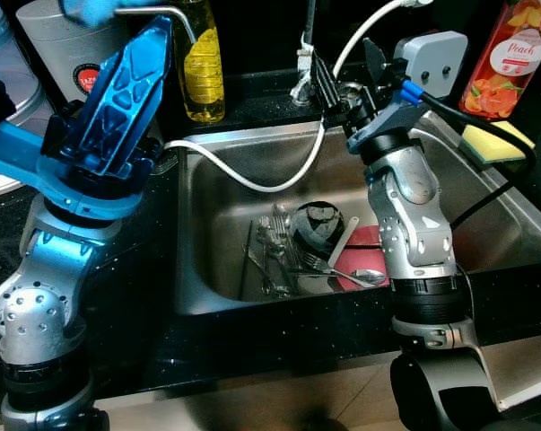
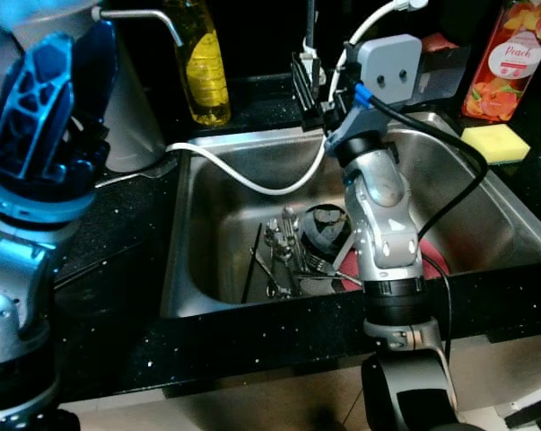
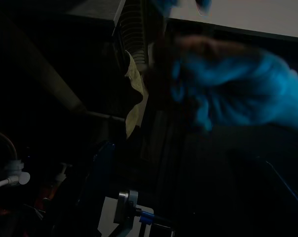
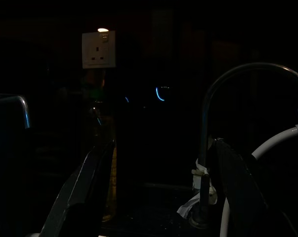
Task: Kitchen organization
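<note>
In front of the faucet (image 4: 204,148), right gripper (image 1: 342,76) gapes.

Head stereo pair, close above sink (image 1: 216,260)

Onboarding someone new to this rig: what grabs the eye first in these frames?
The right gripper is raised to the faucet at the back of the steel sink, its fingers spread in front of the pipe. In the basin lies a pile of cutlery beside a dark bowl. At the left, the left gripper, lit blue, points up near a yellow bottle.
</note>
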You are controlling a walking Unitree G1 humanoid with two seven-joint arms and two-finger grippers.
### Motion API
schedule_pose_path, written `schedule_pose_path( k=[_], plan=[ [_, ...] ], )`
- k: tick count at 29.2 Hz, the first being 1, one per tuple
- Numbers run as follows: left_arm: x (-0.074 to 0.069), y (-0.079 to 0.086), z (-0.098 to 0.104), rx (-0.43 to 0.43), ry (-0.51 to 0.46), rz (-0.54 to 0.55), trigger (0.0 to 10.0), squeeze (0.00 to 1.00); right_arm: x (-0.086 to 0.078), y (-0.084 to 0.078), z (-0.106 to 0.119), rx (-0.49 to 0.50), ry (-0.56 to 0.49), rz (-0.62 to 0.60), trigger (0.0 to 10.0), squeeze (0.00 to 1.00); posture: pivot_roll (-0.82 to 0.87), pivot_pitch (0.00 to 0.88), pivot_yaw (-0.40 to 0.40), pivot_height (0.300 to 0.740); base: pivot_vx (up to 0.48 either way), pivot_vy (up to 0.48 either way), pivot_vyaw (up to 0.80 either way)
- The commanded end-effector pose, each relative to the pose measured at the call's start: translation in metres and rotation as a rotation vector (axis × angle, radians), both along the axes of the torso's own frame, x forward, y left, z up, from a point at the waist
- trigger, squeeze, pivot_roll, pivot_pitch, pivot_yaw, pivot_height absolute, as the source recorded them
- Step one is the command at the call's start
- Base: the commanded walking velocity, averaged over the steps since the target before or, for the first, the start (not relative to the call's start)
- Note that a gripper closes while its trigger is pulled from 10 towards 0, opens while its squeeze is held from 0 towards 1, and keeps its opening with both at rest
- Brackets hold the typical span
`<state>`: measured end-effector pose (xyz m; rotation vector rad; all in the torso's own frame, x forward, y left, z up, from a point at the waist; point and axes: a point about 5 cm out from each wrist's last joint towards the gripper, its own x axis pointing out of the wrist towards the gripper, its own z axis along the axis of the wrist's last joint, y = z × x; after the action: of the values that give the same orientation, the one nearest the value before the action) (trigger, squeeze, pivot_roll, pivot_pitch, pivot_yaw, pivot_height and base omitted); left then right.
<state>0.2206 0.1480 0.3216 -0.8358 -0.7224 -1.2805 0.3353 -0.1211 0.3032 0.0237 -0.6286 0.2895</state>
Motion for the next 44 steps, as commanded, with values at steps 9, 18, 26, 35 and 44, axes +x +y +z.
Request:
schedule_pose_path(
  k=[9, 18, 26, 35, 44],
  plan=[
    [-0.0018, -0.0009, -0.0002, 0.018, -0.009, -0.005, 10.0, 0.00, 0.0008, 0.0001, -0.0034, 0.003, 0.013, -0.007, 10.0, 0.00, -0.07, 0.000, 0.078, 0.740, 0.000, 0.000, 0.00],
    [-0.0021, -0.0008, 0.0000, 0.019, -0.009, -0.005, 10.0, 0.00, 0.0005, 0.0000, -0.0036, 0.004, 0.013, -0.007, 10.0, 0.00, -0.07, 0.000, 0.080, 0.740, 0.000, 0.000, 0.00],
    [-0.0018, -0.0009, -0.0001, 0.019, -0.009, -0.004, 10.0, 0.00, 0.0009, -0.0002, -0.0037, 0.005, 0.013, -0.007, 10.0, 0.00, -0.07, 0.000, 0.079, 0.740, 0.000, 0.000, 0.00],
    [-0.0014, -0.0007, 0.0001, 0.019, -0.011, -0.004, 10.0, 0.00, 0.0012, -0.0001, -0.0036, 0.005, 0.012, -0.008, 10.0, 0.00, -0.07, 0.000, 0.079, 0.740, 0.000, 0.000, 0.00],
    [-0.0017, -0.0009, 0.0004, 0.019, -0.013, -0.004, 10.0, 0.00, 0.0007, -0.0003, -0.0031, 0.005, 0.010, -0.008, 10.0, 0.00, -0.07, 0.000, 0.079, 0.740, 0.000, 0.000, 0.00]
  ],
)
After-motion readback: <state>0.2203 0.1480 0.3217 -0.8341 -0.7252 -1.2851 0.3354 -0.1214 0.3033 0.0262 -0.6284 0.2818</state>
